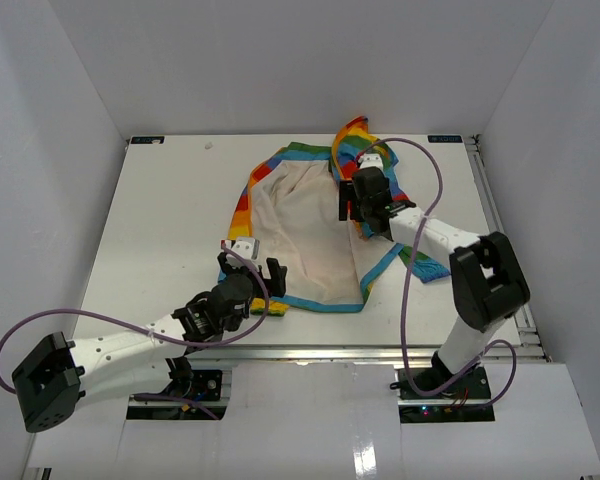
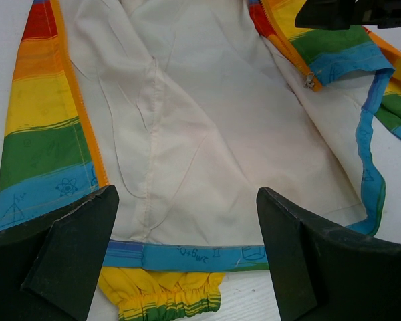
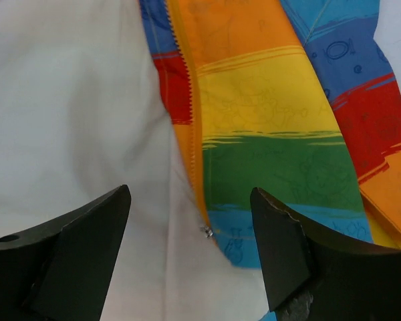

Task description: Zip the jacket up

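Note:
The rainbow jacket [image 1: 305,230] lies open on the table with its cream lining up. My left gripper [image 1: 252,268] is open and empty over the light-blue hem trim [image 2: 194,255]. A yellow sleeve cuff [image 2: 167,291] pokes out below the trim. My right gripper [image 1: 352,205] is open and empty above the jacket's right front edge. Between its fingers in the right wrist view run the orange zipper tape [image 3: 187,100] and a small metal zipper piece [image 3: 206,231]. That piece also shows in the left wrist view [image 2: 312,81]. The other zipper edge [image 2: 80,114] lies far to the left.
The white table [image 1: 160,220] has white walls on three sides. A metal rail [image 1: 495,215] runs along its right edge. Purple cables [image 1: 435,180] loop from both arms. The right arm's elbow [image 1: 490,280] stands by the jacket's lower right corner.

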